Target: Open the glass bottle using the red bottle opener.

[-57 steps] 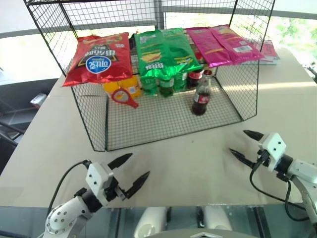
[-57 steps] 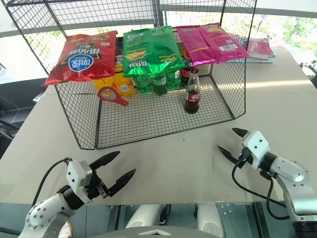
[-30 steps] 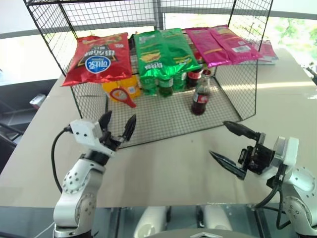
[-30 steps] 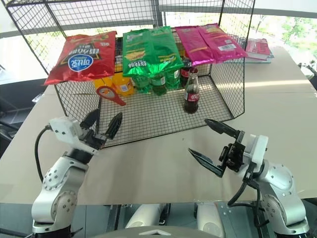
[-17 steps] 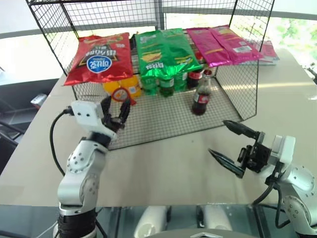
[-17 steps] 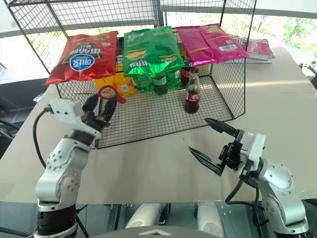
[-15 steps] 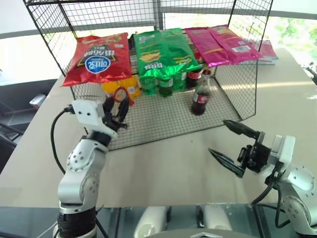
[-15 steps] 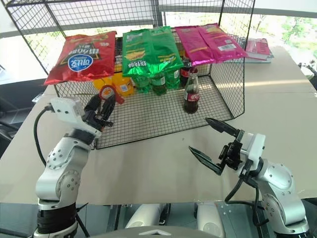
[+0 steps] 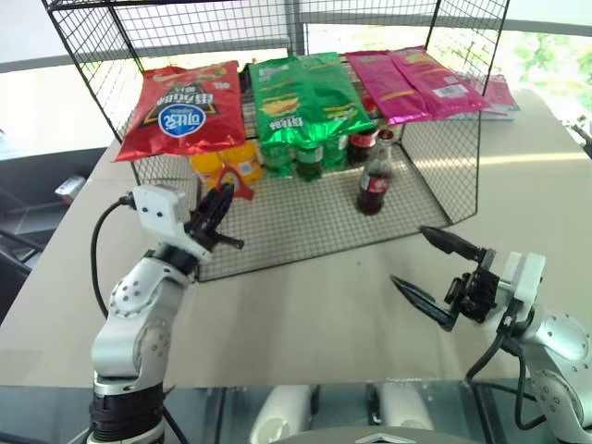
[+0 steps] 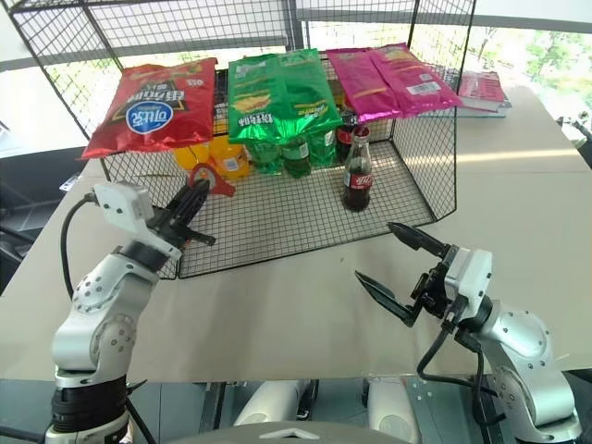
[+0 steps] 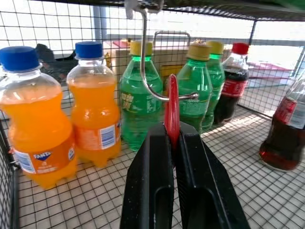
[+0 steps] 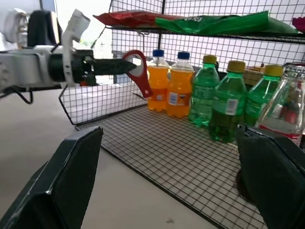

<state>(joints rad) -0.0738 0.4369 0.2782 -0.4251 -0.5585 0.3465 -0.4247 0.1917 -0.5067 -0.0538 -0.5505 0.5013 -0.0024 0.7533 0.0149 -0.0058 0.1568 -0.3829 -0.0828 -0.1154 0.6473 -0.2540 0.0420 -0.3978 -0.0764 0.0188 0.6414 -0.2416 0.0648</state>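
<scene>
**Opener gripped, bottle untouched**

The red bottle opener [image 11: 171,109] is pinched in the closed left gripper [image 9: 220,201], its ring on a wire hook [image 11: 151,71] (not yet lifted off). The glass bottle [image 9: 375,180] stands capped inside the wire rack [image 9: 444,176], well apart from the opener. The right gripper [image 9: 433,277] is held wide open and empty over the bench [image 9: 314,305], near the rack's front.

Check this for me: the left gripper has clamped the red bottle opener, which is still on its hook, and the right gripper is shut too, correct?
Not quite. The right gripper is open, fingers spread wide in the left eye view. The left gripper is indeed shut on the red bottle opener, which hangs on its hook.
</scene>
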